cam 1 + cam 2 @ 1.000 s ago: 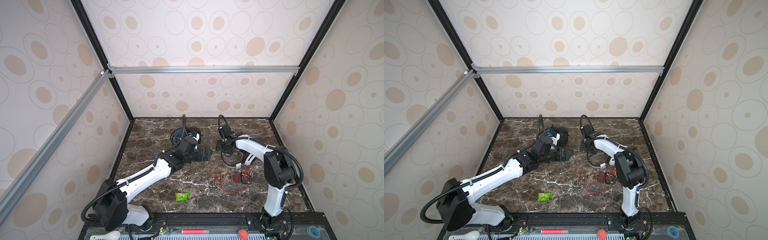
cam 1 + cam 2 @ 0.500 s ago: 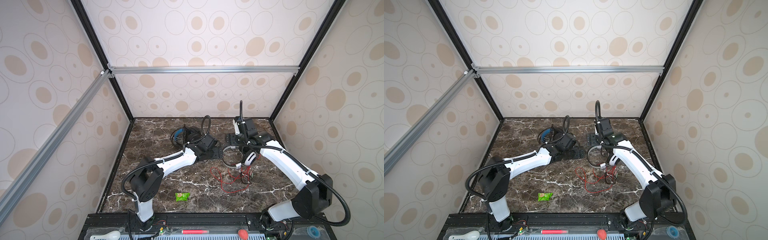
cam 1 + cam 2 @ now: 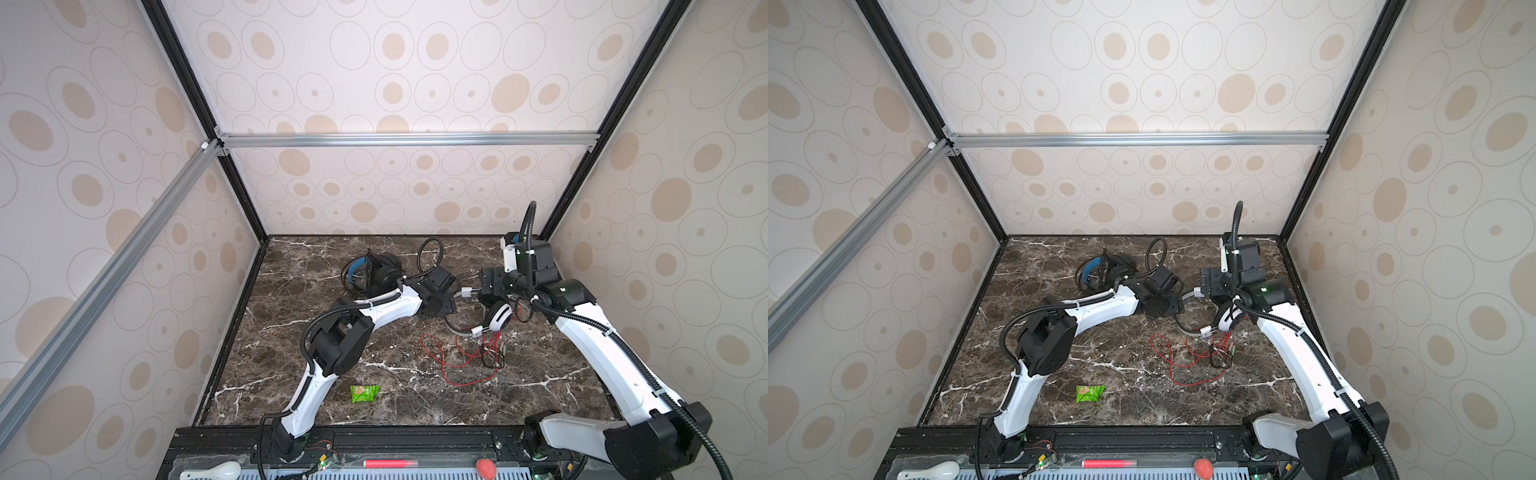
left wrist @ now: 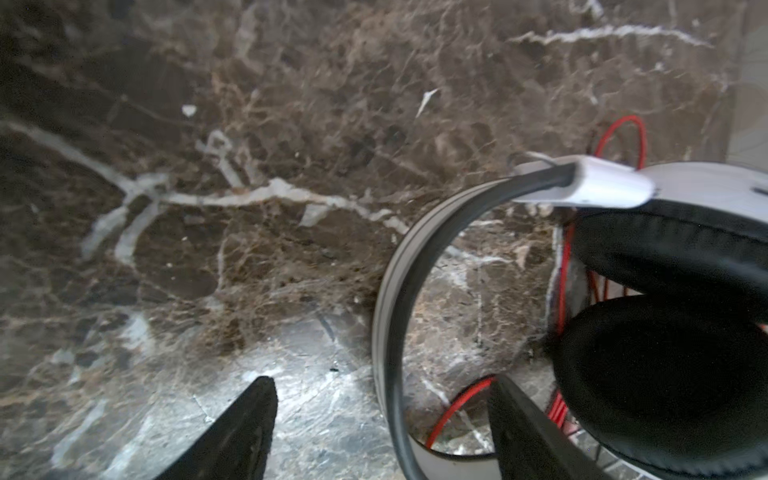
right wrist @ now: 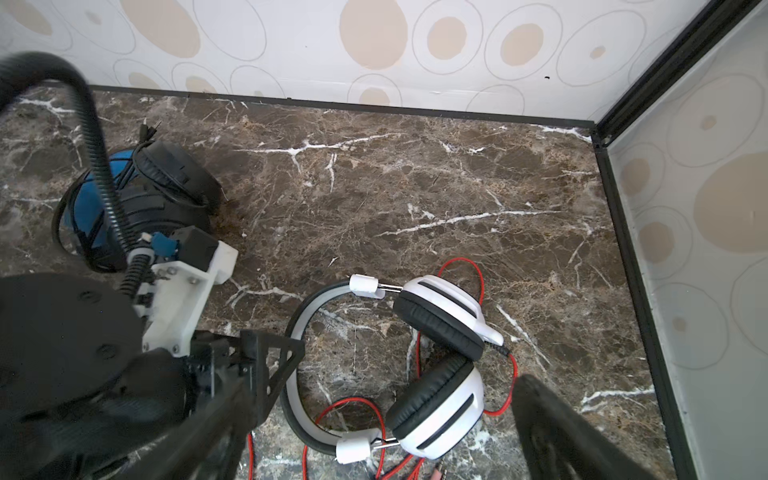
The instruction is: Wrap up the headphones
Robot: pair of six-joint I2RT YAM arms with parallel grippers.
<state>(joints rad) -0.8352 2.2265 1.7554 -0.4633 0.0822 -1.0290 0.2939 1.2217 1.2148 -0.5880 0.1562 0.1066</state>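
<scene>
1. Straddling the white headset's headband, the left end effector is nearest, its fingers apart and gripping nothing.
2. Right end effector hovers over the ear cups, spread wide.
3. Headset lies flat on the desk, with its red cable loose in front.

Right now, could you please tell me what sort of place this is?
Probably a lab robot cell: an aluminium frame, a marble-look tabletop, and a left arm and right arm mounted at its front.
</scene>
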